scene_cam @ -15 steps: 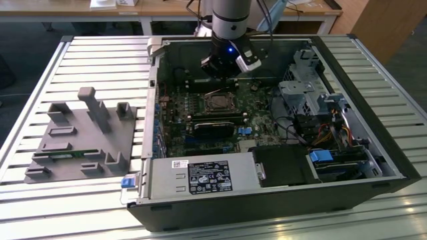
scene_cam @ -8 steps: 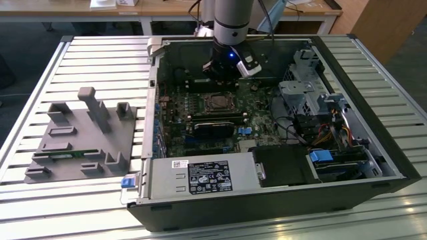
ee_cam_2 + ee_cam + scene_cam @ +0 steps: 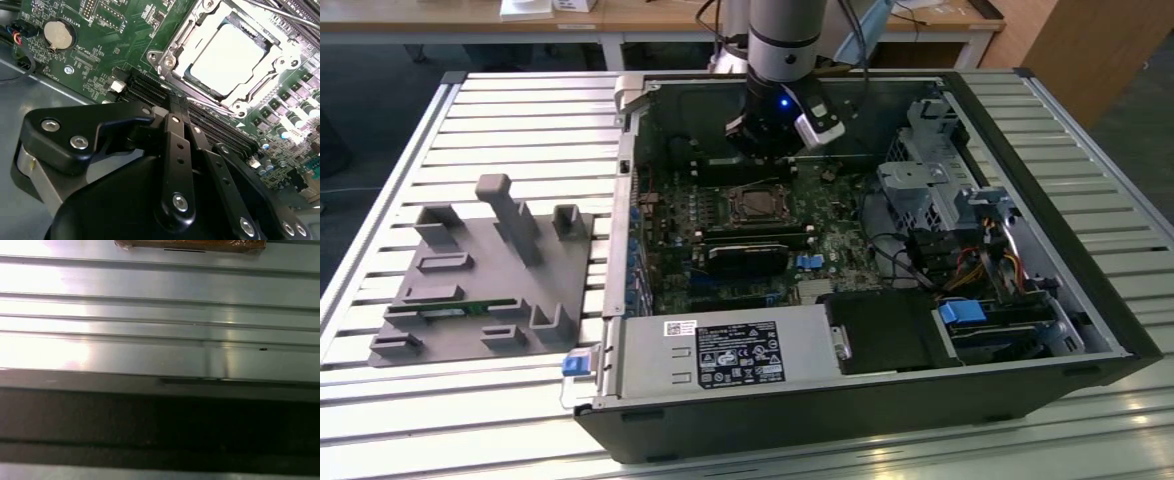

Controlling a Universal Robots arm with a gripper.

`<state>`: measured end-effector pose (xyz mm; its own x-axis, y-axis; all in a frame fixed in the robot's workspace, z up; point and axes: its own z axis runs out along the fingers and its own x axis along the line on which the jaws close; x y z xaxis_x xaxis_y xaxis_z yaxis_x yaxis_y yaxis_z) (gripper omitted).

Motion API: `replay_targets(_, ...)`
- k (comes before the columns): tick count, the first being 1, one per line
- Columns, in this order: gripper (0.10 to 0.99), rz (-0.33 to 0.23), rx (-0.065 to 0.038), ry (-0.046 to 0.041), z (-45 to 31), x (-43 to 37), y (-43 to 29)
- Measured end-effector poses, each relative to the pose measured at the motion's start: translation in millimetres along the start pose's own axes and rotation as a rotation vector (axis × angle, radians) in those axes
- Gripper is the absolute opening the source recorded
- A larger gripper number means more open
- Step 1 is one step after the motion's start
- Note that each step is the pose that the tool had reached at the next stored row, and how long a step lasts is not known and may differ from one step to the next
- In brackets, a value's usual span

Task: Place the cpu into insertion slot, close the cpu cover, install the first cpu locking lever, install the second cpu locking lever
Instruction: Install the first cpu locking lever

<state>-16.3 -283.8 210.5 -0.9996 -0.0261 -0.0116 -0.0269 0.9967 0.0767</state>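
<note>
The pincer (image 3: pixel 176 100), its black fingers (image 3: pixel 175 145) clenched together on nothing in the second wrist view, hangs over the green motherboard (image 3: pixel 100 65) just beside the insertion slot (image 3: pixel 235 102), near the black memory slots (image 3: pixel 150 89). The cpu (image 3: pixel 227 55) lies flat in that slot, silvery top up, with the cpu cover (image 3: pixel 180 42) lying down around its edges. In the exterior view the open computer case (image 3: pixel 854 420) rests on the slatted desk (image 3: pixel 520 130), a grey fixture block (image 3: pixel 480 280) at the exterior view's left of it.

light: bright | glare: cpu (image 3: pixel 227 60), table slats (image 3: pixel 45 347) | shadow: dim inside case (image 3: pixel 854 420)
</note>
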Motion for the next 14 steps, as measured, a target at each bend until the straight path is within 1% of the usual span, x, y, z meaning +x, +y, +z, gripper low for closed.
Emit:
replay_targets(7,0.106,0.0,0.0,-0.0001,0.8,3.6,0.0)
replay_targets(14,0.106,0.0,0.001,-0.0001,4.2,3.8,-0.2)
